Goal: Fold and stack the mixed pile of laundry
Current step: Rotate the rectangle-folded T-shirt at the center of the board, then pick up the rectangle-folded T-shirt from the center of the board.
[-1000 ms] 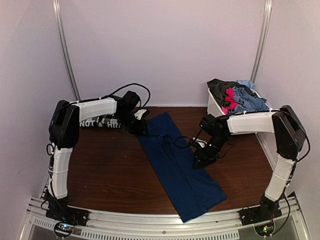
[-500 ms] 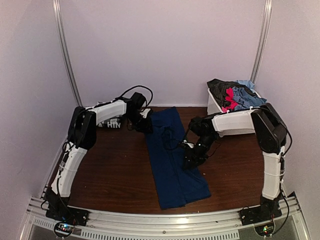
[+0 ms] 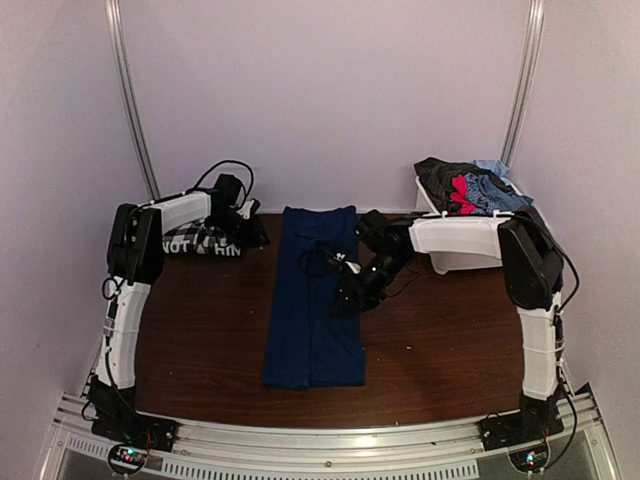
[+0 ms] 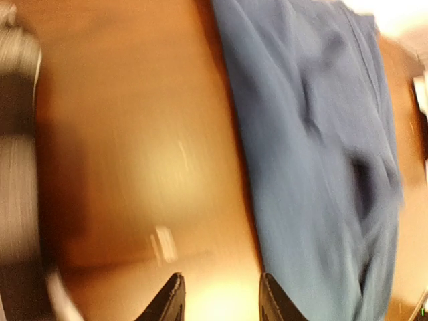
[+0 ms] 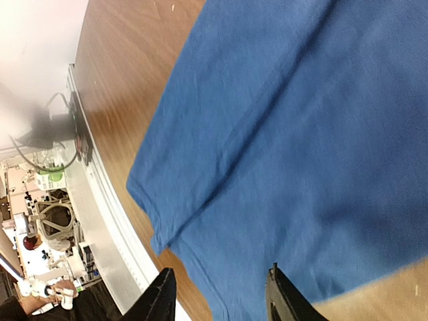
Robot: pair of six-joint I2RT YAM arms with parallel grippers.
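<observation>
Far left: the checked shirt (image 3: 200,244), black and white with white lettering, lies folded on the table (image 3: 200,350) close to the back wall. Your left gripper (image 3: 250,232) sits low just to the right of it, between the shirt and the navy piece. The top view does not settle whether it touches the shirt.

Left wrist view is blurred. You can still make out the two fingertips (image 4: 172,302) standing apart, with only bare wood between them and nothing pinched. The navy cloth fills the right side of that view.

Centre: the navy piece (image 3: 305,310) lies flat as a long strip running from the far wall toward the near edge. Its long sides are roughly straight, and it stops short of the near rail (image 3: 330,440). There is some wrinkling in the far half.

Right of centre: your right gripper (image 3: 348,298) is over the right edge of the navy piece, about halfway along it. In the right wrist view its jaws are spread. The cloth and its hemmed end lie beneath them, and nothing is caught between the fingertips.

Far right: the white bin (image 3: 435,215) stands against the back wall. It holds a heap of clothes (image 3: 470,185) in dark grey, red-pink and light blue plaid, mounded above the rim.
</observation>
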